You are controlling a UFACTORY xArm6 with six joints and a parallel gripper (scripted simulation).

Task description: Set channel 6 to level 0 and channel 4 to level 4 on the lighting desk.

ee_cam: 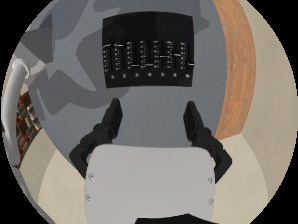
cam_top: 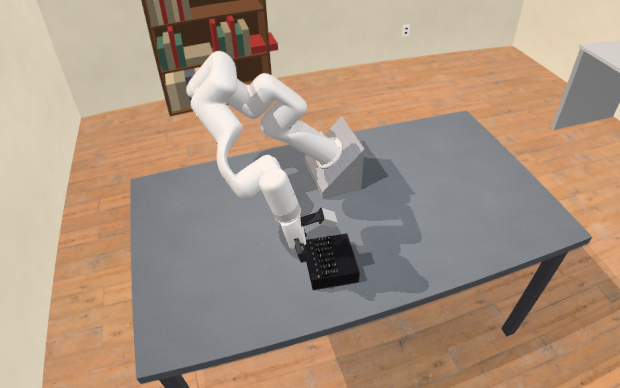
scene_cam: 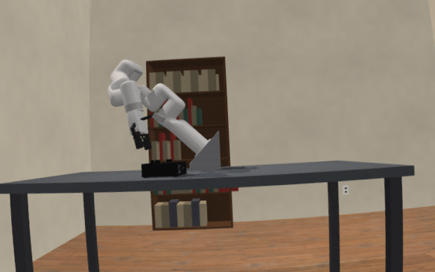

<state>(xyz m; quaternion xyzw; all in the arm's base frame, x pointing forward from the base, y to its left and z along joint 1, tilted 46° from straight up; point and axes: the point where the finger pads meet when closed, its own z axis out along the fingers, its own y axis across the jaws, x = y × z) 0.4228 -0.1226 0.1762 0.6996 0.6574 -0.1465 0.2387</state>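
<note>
The black lighting desk (cam_top: 334, 262) (scene_cam: 163, 169) (ee_cam: 148, 51) stands flat on the grey table (cam_top: 200, 280) (scene_cam: 280, 174), near its middle. A row of several faders with white scale marks runs across its top; their levels are too small to read. My gripper (cam_top: 300, 250) (scene_cam: 141, 143) (ee_cam: 153, 107) is open and empty. It hangs tilted in the air above and just off the desk's left side, well clear of the fader caps. In the wrist view the desk lies ahead of the two spread black fingers.
The arm's grey wedge base (cam_top: 345, 165) (scene_cam: 208, 155) stands on the table behind the desk. A bookshelf (cam_top: 210, 45) (scene_cam: 191, 140) stands against the back wall. A second grey table's corner (cam_top: 590, 85) shows at the far right.
</note>
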